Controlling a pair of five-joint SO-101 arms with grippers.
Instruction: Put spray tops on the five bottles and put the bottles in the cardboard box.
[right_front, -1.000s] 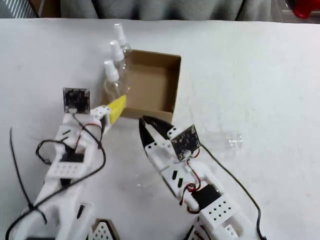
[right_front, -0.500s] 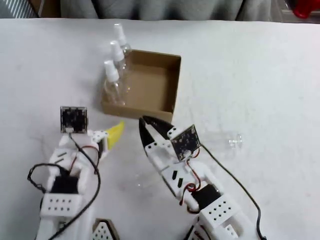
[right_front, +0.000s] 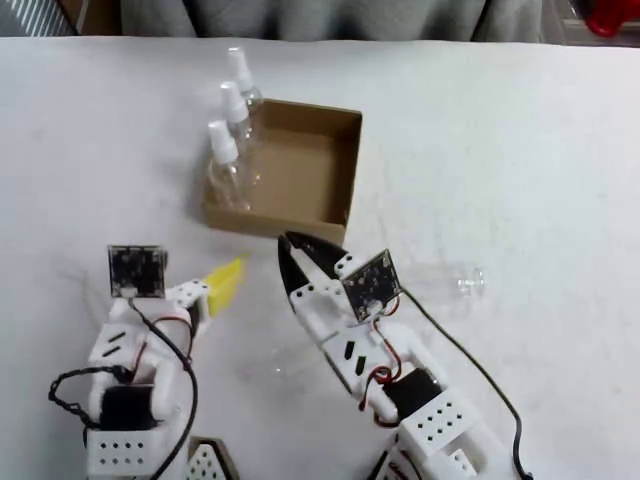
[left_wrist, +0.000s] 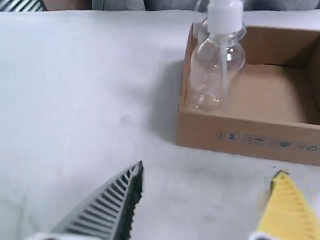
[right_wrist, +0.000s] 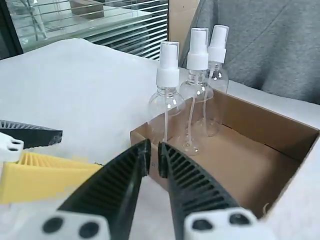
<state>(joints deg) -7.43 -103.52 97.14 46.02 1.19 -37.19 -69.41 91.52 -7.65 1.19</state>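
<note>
Upright, three clear plastic bottles with white spray tops (right_front: 226, 150) stood along the left side of the open brown cardboard box (right_front: 277, 226). The left gripper (left_wrist: 209, 170), fingers apart and empty, sat near-left of the box. The right gripper (right_wrist: 153, 154), black fingers together on nothing, sat just short of its near wall. Another clear bottle (right_front: 462, 282) lay on the white surface (right_front: 500, 150), farther right.

The left claw (left_wrist: 210, 171) is spread wide just beside the right claw (right_wrist: 153, 152), jaws pressed nearly together.
</note>
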